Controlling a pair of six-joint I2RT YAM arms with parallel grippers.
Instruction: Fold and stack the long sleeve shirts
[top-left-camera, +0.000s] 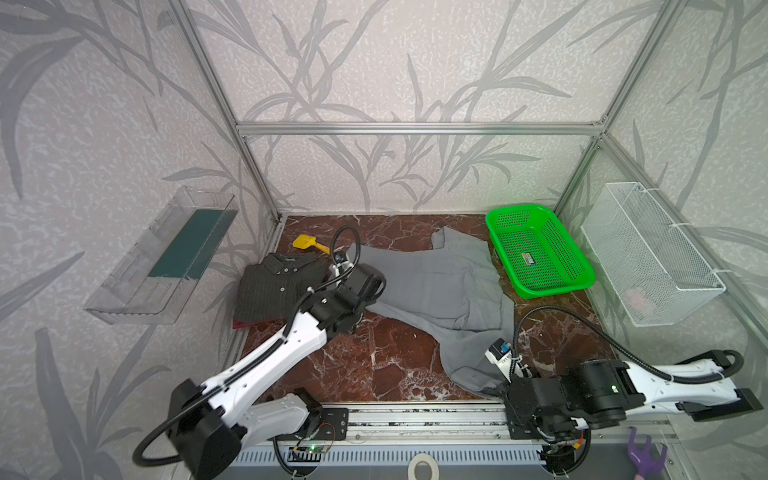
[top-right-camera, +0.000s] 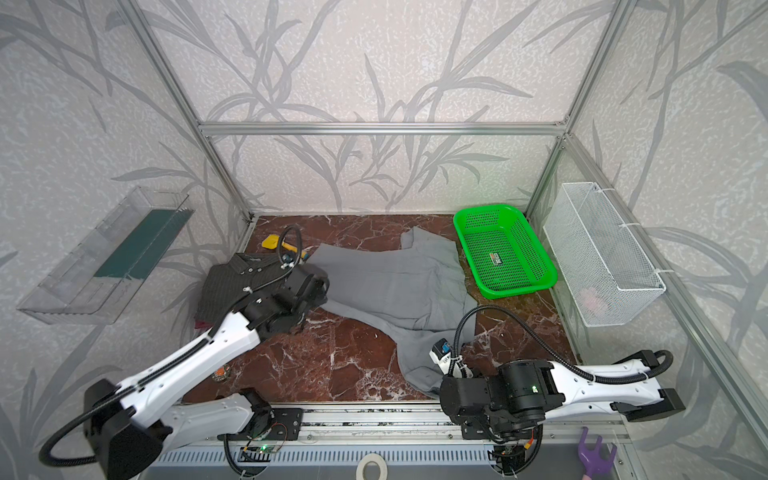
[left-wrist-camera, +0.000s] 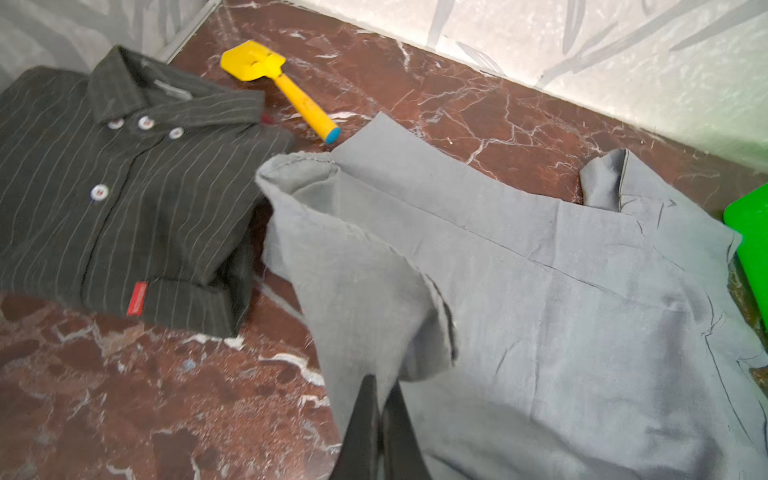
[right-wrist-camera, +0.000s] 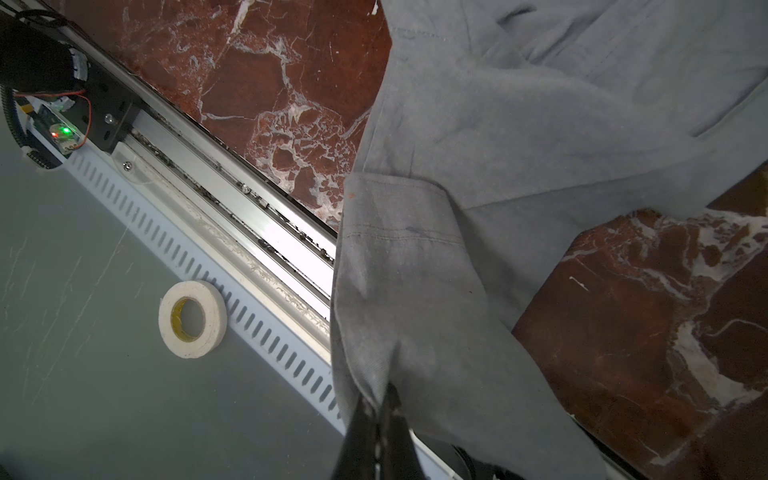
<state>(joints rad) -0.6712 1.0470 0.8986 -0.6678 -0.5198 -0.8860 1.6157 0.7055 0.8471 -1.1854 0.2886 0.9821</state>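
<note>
A light-grey shirt (top-left-camera: 436, 286) (top-right-camera: 395, 282) lies spread across the red marble table, with its collar toward the back right. My left gripper (left-wrist-camera: 382, 386) is shut on a raised part of its bottom hem (left-wrist-camera: 353, 257). At the table's front edge, my right gripper (right-wrist-camera: 380, 399) is shut on the cuff end of one sleeve (right-wrist-camera: 399, 257), which hangs over the rail. Left of the grey shirt sits a folded dark pinstriped shirt (top-left-camera: 274, 286) (left-wrist-camera: 104, 208). It rests on a dark red garment (top-left-camera: 245, 324), of which only a sliver shows.
A yellow toy shovel (top-left-camera: 305, 243) (left-wrist-camera: 274, 83) lies behind the pinstriped shirt. A green mesh basket (top-left-camera: 552, 289) stands at the back right, touching the grey shirt. A white wire basket (top-left-camera: 652, 253) and a clear bin (top-left-camera: 162, 257) hang on the side walls. A tape roll (right-wrist-camera: 193, 318) lies below the front rail.
</note>
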